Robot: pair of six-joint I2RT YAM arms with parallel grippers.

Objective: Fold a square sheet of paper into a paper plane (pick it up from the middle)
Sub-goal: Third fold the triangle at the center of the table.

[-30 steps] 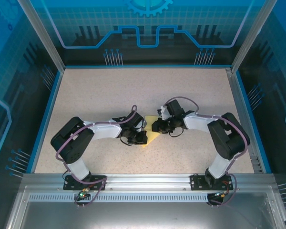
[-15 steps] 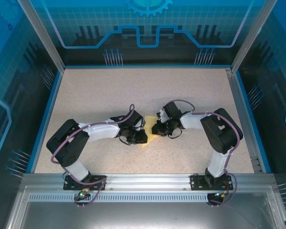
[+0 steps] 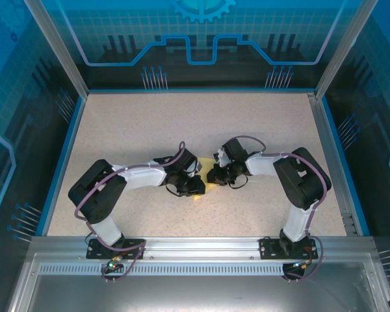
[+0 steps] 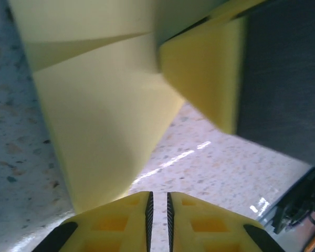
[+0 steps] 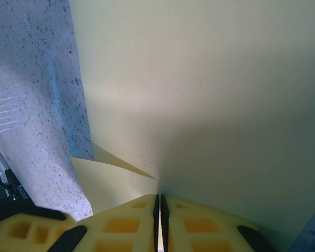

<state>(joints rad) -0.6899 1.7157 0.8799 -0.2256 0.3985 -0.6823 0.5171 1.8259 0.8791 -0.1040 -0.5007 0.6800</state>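
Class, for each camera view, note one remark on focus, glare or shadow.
Top external: sharp, evenly lit. Left wrist: the folded yellow paper is blurred close up, with glare streaks on the table. Right wrist: paper soft, shaded lower down.

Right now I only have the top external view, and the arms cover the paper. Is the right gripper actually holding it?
Observer: No. In the right wrist view the right gripper is shut and pressing down on the paper sheet, which lies on the table beneath its fingertips.
Operator: And the left gripper?
Observer: The left gripper is nearly shut, and bare table, not paper, shows beyond its slit.
Operator: Is the sheet lying flat?
Observer: No. The left wrist view shows it folded over, resting on the table.
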